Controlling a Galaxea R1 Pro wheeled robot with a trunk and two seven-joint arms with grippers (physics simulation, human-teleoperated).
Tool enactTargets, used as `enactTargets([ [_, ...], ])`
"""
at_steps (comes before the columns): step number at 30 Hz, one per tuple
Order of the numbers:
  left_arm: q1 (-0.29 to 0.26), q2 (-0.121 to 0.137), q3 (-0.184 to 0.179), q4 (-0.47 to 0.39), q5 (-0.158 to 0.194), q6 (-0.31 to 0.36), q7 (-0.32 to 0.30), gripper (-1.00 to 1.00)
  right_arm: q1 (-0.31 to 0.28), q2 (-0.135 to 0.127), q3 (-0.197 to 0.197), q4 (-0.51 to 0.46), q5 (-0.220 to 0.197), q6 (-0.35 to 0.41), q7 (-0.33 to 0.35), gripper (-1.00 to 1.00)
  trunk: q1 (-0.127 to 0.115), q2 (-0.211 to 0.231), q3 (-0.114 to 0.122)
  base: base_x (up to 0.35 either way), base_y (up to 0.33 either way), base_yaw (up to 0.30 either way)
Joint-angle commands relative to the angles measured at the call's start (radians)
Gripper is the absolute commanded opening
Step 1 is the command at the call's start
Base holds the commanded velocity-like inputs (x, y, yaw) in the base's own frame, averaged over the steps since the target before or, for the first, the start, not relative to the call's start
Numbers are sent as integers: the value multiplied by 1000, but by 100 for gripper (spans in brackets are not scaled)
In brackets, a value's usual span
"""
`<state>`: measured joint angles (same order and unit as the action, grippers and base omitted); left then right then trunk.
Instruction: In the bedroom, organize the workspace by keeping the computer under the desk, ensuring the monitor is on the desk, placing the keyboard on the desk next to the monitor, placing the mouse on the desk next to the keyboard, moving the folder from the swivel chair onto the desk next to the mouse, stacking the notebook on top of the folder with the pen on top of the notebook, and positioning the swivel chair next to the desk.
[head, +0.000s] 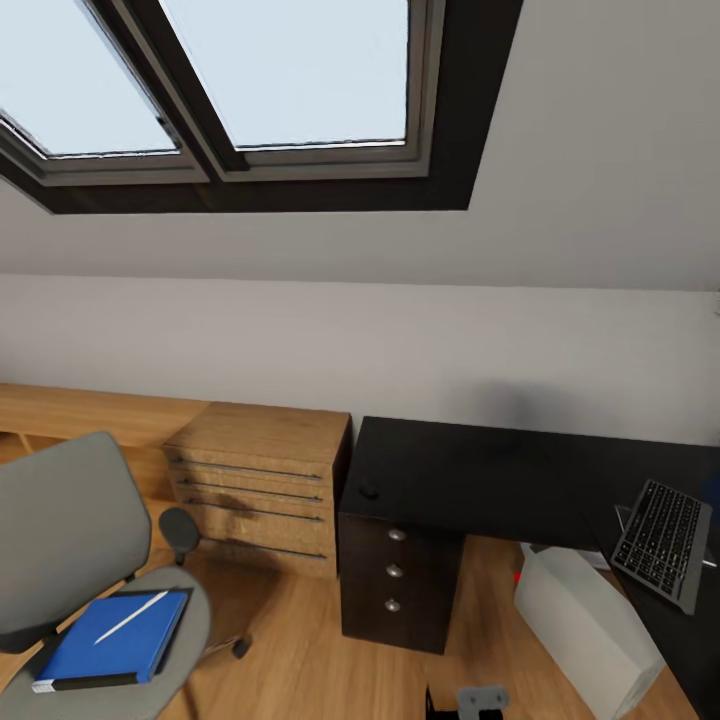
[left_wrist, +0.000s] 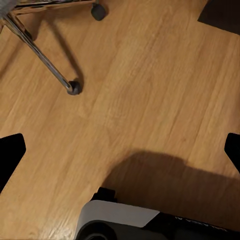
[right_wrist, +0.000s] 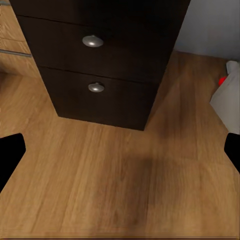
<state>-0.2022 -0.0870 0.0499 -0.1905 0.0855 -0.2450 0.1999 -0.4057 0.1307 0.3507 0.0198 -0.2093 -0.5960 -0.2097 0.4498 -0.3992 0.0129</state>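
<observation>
A: Taking the desk (head: 480, 480) as the landmark, what lies to its left?

B: The chair (head: 70, 530) stands well left of the desk, past the wooden chest (head: 262, 480). On its seat lies the blue folder (head: 115, 635), with the pen (head: 131, 616) on top. A black edge under the folder may be the notebook; I cannot tell.

A: And at the desk itself?

B: The keyboard (head: 662, 540) lies on the desk's right end. The computer (head: 585, 625) stands on the floor just beside that end.

A: So what is left?

B: Most of it, I judge: folder, notebook and pen have yet to reach the desk, and the chair is not beside it.

A: The end effectors?

B: The left end effector (left_wrist: 120, 150) and the right end effector (right_wrist: 120, 150) are both spread wide over bare floor, holding nothing.
</observation>
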Motion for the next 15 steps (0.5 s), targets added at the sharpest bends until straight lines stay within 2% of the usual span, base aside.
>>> enactTargets([
  [1, 0, -1, 4, 1, 7, -6, -2, 100, 1, 1, 9, 2, -8, -4, -3, 100, 0, -1, 0, -119, 0, 0],
  [6, 0, -1, 3, 5, 5, -9, -5, 100, 10, 4, 10, 3, -8, -4, -2, 100, 0, -1, 0, -247, 0, 0],
  [15, 0, -2, 1, 8, 4, -11, -5, 100, 14, 4, 12, 3, -7, -4, 0, 100, 0, -1, 0, -328, 0, 0],
])
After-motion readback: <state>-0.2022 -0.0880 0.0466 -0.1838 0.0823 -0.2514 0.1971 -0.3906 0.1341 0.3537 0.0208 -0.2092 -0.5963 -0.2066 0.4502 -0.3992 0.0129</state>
